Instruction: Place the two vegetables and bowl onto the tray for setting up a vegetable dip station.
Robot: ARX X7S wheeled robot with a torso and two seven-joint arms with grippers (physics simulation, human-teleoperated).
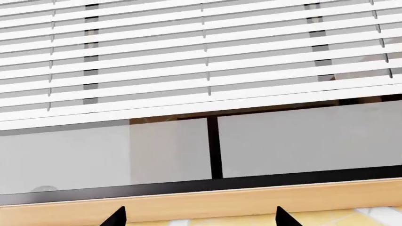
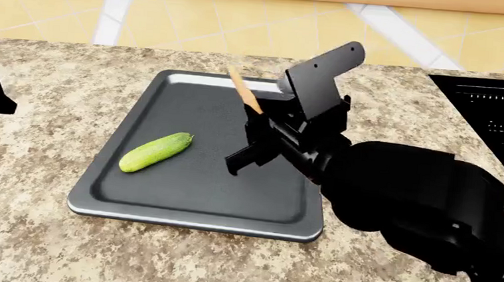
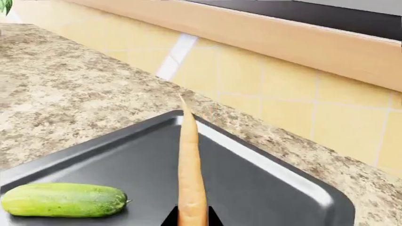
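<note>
1. Right wrist view puts the carrot (image 3: 191, 174) nearest of all: I have the right gripper (image 3: 191, 220) pinching its thick end, and the taper runs straight out from the fingertips toward the wall.
2. My read is that the carrot is light and stiff, so it won't sag, but it is smooth and tapered. Held at one end it could pivot or slip, so a hold nearer its middle would be steadier.
3. Just beyond, the cucumber (image 2: 155, 151) lies flat on the tray (image 2: 256, 210), on its left half. It looks rounder and slicker, so I would take it across the middle.
4. From the head camera my right arm reaches over the tray's right side, with the wrist angled so the carrot tilts up and away over the tray's far rim.
5. I judge the carrot is above the tray, not resting on it.
6. Farther off, the left gripper (image 1: 199, 217) is raised and points at window blinds (image 1: 201, 56); its two fingertips stand spread with nothing between them.
7. I cannot find the bowl in any view.
</note>
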